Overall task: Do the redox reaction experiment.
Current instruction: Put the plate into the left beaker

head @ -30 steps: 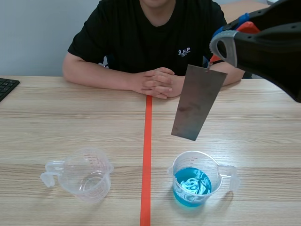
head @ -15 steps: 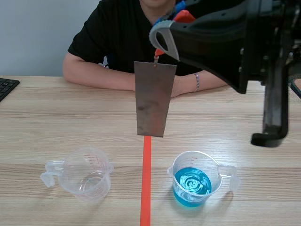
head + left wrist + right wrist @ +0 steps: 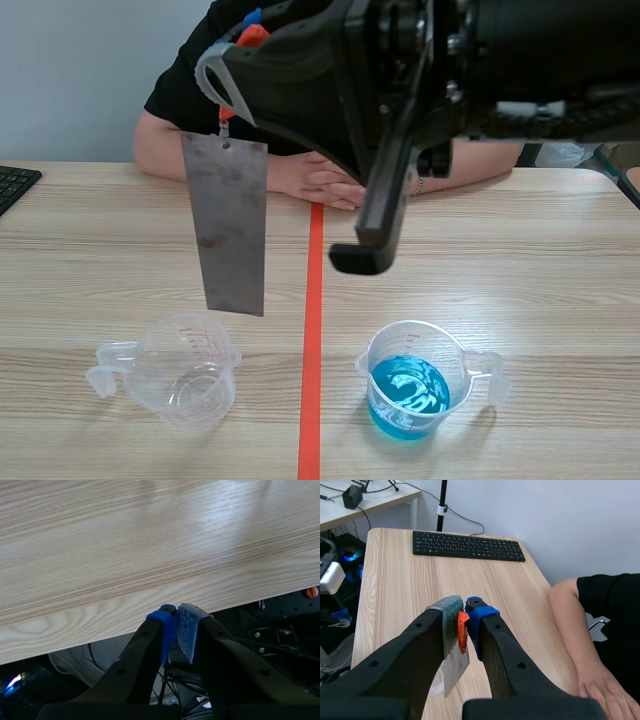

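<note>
A grey metal plate hangs upright from a small orange clip, its lower edge just above the empty clear beaker at the front left. My right gripper, raised across the table, is shut on that clip. In the right wrist view the orange clip sits pressed between the pads of the right gripper, with the plate dangling below. A second beaker at the front right holds blue liquid. My left gripper is shut on nothing, low beyond the table edge.
A person sits across the table with clasped hands resting on it. A black keyboard lies at the far left edge; the same keyboard shows in the right wrist view. An orange-red tape line runs between the beakers.
The right arm has swung left with the plate, from above the blue-liquid beaker, past the tape line, to above the empty beaker. The beakers have stayed put.
</note>
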You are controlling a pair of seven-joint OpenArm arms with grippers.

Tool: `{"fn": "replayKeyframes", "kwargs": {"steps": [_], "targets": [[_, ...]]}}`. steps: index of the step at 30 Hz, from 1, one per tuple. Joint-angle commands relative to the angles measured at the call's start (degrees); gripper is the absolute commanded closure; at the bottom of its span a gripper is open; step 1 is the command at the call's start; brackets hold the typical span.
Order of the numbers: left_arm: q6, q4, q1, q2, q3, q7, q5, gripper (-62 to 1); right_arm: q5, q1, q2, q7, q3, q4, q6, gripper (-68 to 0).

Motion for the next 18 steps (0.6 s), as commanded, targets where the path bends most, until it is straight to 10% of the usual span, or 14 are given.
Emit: {"fn": "replayKeyframes", "kwargs": {"steps": [1, 18], "targets": [[0.07, 0.55, 0.46, 0.13, 0.11, -0.92, -0.20, -4.6, -0.50, 1.64, -1.09, 0.22, -0.66, -0.39, -0.61, -1.7], [0.04, 0.55, 0.44, 0.11, 0.11, -0.13, -0.37, -4.6, -6.34, 7.58, -12.59, -4.52, -12.09, -8.09, -1.79, -1.7]]}}
